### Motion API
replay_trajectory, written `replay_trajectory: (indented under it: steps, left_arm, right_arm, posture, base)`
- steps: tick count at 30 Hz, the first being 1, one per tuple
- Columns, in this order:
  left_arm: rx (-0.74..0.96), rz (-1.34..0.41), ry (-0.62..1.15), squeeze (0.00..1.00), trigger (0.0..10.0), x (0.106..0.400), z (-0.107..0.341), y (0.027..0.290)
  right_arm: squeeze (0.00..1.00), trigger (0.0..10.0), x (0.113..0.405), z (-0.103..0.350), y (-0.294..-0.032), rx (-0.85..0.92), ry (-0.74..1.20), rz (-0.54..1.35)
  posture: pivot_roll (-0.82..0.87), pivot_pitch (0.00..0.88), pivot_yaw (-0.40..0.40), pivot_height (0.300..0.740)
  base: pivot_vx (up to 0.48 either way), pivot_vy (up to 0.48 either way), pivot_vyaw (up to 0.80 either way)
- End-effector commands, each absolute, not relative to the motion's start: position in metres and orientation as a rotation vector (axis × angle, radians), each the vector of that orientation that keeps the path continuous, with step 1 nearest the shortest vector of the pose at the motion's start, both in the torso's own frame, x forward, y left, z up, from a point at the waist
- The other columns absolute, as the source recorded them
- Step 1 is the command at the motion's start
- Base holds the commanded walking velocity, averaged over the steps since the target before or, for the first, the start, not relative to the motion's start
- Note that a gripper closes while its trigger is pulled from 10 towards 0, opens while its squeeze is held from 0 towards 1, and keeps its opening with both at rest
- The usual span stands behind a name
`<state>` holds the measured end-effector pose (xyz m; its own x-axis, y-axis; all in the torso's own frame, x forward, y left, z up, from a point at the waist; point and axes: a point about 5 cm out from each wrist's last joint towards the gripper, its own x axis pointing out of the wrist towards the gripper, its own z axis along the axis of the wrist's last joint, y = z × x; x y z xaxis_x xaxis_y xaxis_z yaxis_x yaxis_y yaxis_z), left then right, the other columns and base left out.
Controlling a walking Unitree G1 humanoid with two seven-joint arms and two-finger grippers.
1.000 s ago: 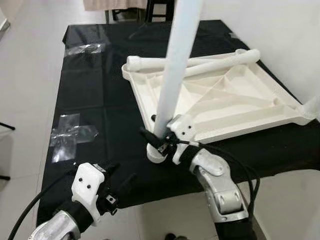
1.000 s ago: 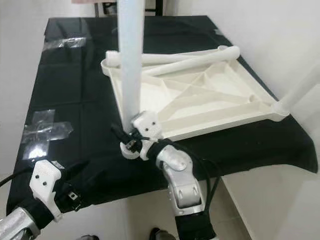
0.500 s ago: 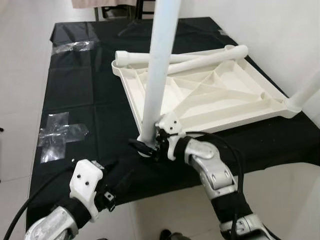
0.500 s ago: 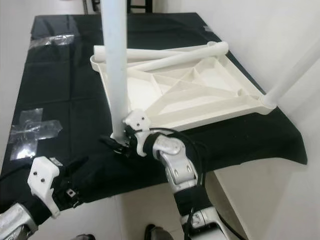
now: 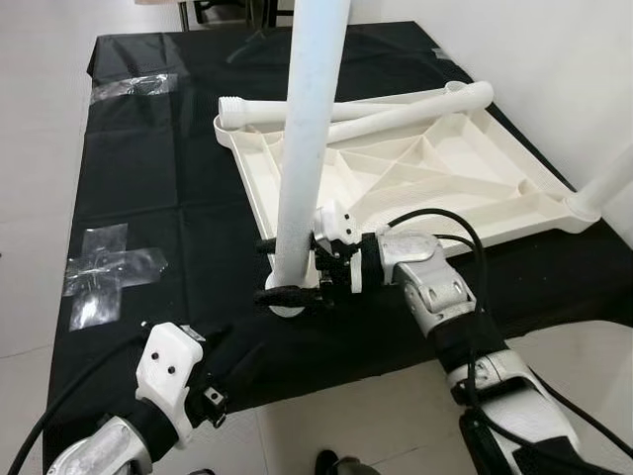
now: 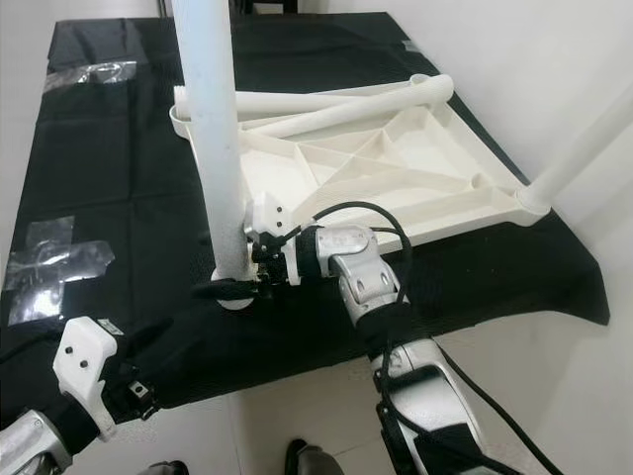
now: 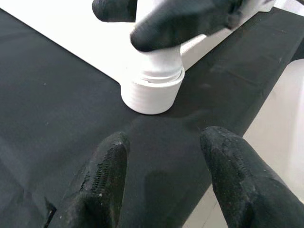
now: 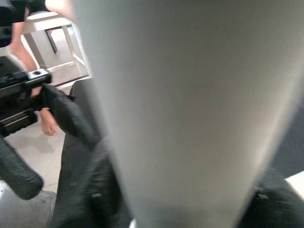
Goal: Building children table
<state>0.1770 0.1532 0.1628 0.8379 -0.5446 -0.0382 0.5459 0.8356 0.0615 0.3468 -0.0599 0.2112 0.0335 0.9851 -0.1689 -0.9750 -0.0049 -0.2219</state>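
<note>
A long white table leg (image 5: 309, 139) stands upright, its lower end (image 7: 153, 90) sitting in the socket at the near corner of the upturned white tabletop (image 5: 425, 183). My right gripper (image 5: 287, 269) is shut on the leg just above that end, one finger on each side. In the right wrist view the leg (image 8: 190, 109) is close up. My left gripper (image 7: 164, 142) hovers open low over the cloth near the table's front edge, a short way from the leg's end, holding nothing.
Two more white legs (image 5: 396, 104) lie across the tabletop's far edge, and another leg (image 5: 605, 183) rises from its right corner. Strips of clear tape are stuck on the black cloth (image 5: 138, 188) at the left. The white wall is close on the right.
My right forearm has swung out to the right, and its gripper now reaches the leg from the side. The leg stands straighter. The camera shifted; the left gripper has barely moved.
</note>
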Motion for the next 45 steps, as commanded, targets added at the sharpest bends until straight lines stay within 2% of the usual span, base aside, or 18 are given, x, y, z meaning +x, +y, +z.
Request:
replay_trajectory:
  steps: [1, 13, 15, 16, 17, 18, 21, 22, 23, 28, 29, 31, 32, 33, 34, 39, 40, 45]
  left_arm:
    - [0.092, -0.581, 0.039, 0.0, 10.0, 0.173, 0.162, 0.153]
    - [0.084, -0.584, 0.044, 0.0, 10.0, 0.17, 0.161, 0.151]
    - [0.083, -0.583, 0.045, 0.0, 10.0, 0.169, 0.161, 0.151]
    - [0.084, -0.578, 0.047, 0.0, 10.0, 0.168, 0.162, 0.153]
    - [0.084, -0.578, 0.047, 0.0, 10.0, 0.168, 0.162, 0.153]
    - [0.082, -0.572, 0.048, 0.0, 10.0, 0.167, 0.162, 0.155]
    - [0.082, -0.572, 0.048, 0.0, 10.0, 0.167, 0.162, 0.155]
    - [0.085, -0.574, 0.053, 0.0, 10.0, 0.167, 0.162, 0.157]
    - [0.082, -0.582, 0.053, 0.0, 10.0, 0.168, 0.162, 0.156]
    - [0.081, -0.595, 0.049, 0.0, 10.0, 0.171, 0.162, 0.153]
    - [0.081, -0.591, 0.045, 0.0, 10.0, 0.172, 0.162, 0.153]
    - [0.081, -0.587, 0.043, 0.0, 10.0, 0.172, 0.162, 0.154]
    - [0.085, -0.582, 0.042, 0.0, 10.0, 0.173, 0.162, 0.155]
    - [0.085, -0.582, 0.042, 0.0, 10.0, 0.173, 0.162, 0.155]
    - [0.087, -0.581, 0.038, 0.0, 10.0, 0.174, 0.163, 0.155]
    - [0.09, -0.583, 0.031, 0.0, 10.0, 0.175, 0.164, 0.153]
    - [0.09, -0.579, 0.026, 0.0, 10.0, 0.176, 0.164, 0.153]
    - [0.09, -0.573, 0.019, 0.0, 10.0, 0.178, 0.165, 0.154]
  right_arm:
    - [0.0, 0.0, 0.347, 0.209, -0.059, -0.315, -0.025, 1.57]
    - [0.0, 0.0, 0.351, 0.202, -0.078, -0.314, 0.005, 1.522]
    - [0.0, 0.0, 0.353, 0.196, -0.084, -0.3, 0.01, 1.407]
    - [0.0, 0.0, 0.347, 0.175, -0.085, -0.246, 0.04, 1.036]
    - [0.0, 0.0, 0.347, 0.175, -0.085, -0.246, 0.04, 1.036]
    - [0.0, 0.0, 0.331, 0.157, -0.093, -0.206, 0.084, 0.712]
    - [0.0, 0.0, 0.331, 0.157, -0.093, -0.206, 0.084, 0.712]
    - [0.0, 0.0, 0.298, 0.144, -0.088, -0.212, 0.128, 0.644]
    - [0.0, 0.0, 0.287, 0.145, -0.086, -0.222, 0.121, 0.639]
    - [0.0, 0.0, 0.29, 0.147, -0.078, -0.269, 0.094, 0.74]
    - [0.0, 6.6, 0.299, 0.149, -0.079, -0.276, 0.088, 0.723]
    - [0.0, 6.6, 0.303, 0.15, -0.079, -0.278, 0.089, 0.714]
    - [0.0, 10.0, 0.307, 0.152, -0.077, -0.257, 0.086, 0.748]
    - [0.0, 10.0, 0.307, 0.152, -0.077, -0.257, 0.086, 0.748]
    - [1.0, 10.0, 0.312, 0.159, -0.073, -0.199, 0.075, 0.83]
    - [1.0, 10.0, 0.324, 0.193, -0.069, -0.105, -0.055, 1.003]
    - [0.0, 10.0, 0.329, 0.21, -0.075, -0.097, -0.119, 1.088]
    - [0.0, 10.0, 0.342, 0.221, -0.083, -0.097, -0.126, 1.194]
  posture:
    - [0.2, 0.26, -0.11, 0.74]
    - [0.18, 0.268, -0.114, 0.74]
    - [0.18, 0.274, -0.123, 0.74]
    - [0.16, 0.283, -0.123, 0.74]
    - [0.16, 0.283, -0.123, 0.74]
    - [0.16, 0.285, -0.122, 0.74]
    - [0.16, 0.285, -0.122, 0.74]
    - [0.14, 0.291, -0.105, 0.74]
    - [0.14, 0.279, -0.099, 0.74]
    - [0.15, 0.273, -0.107, 0.74]
    - [0.15, 0.266, -0.107, 0.74]
    - [0.15, 0.266, -0.107, 0.74]
    - [0.16, 0.263, -0.108, 0.74]
    - [0.16, 0.263, -0.108, 0.74]
    - [0.15, 0.256, -0.105, 0.74]
    - [0.16, 0.248, -0.107, 0.74]
    - [0.17, 0.243, -0.113, 0.74]
    - [0.17, 0.238, -0.116, 0.74]
  base:
    - [0.0, 0.0, 0.0]
    - [0.0, 0.0, 0.0]
    - [0.0, 0.0, 0.0]
    - [0.0, 0.0, 0.0]
    - [0.0, 0.0, 0.0]
    - [0.0, 0.0, 0.0]
    - [0.0, 0.0, 0.0]
    - [0.0, 0.0, 0.0]
    - [0.0, 0.0, 0.0]
    - [0.0, 0.0, 0.0]
    - [0.0, 0.0, 0.0]
    - [0.0, 0.0, 0.0]
    - [0.0, 0.0, 0.0]
    - [0.0, 0.0, 0.0]
    - [0.0, 0.0, 0.0]
    - [0.0, 0.0, 0.0]
    - [0.0, 0.0, 0.0]
    - [0.0, 0.0, 0.0]
